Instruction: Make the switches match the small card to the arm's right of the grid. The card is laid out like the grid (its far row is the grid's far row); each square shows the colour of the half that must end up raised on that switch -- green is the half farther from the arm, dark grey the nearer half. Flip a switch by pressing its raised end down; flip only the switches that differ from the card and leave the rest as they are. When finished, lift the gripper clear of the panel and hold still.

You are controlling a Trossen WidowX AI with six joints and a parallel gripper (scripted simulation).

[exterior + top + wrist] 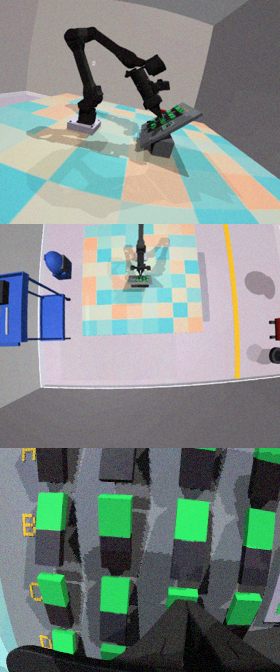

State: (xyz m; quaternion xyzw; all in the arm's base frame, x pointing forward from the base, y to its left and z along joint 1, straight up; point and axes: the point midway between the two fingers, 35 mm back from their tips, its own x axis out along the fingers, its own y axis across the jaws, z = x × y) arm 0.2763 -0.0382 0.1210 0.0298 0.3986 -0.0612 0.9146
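Observation:
A tilted grey panel (131, 280) (195, 114) (159, 538) bears a grid of rocker switches with green far halves and dark near halves; yellow letters mark the rows. My gripper (140, 274) (160, 116) (183, 608) is shut and empty, its tips down at the third switch of row C (182, 592). They hide that switch's dark half; whether they touch it is unclear. The row B switch (192, 520) beyond it is in plain view. Row D is partly hidden by the fingers. The card (168, 125) (275, 609) is cut off in the wrist view and too small to read in the exterior view.
A dark block (163, 148) supports the panel. The arm's pale base (83, 127) stands behind it on the checkered mat. A blue cart (52, 316) and a blue rounded object (53, 262) stand off to the left in the top view.

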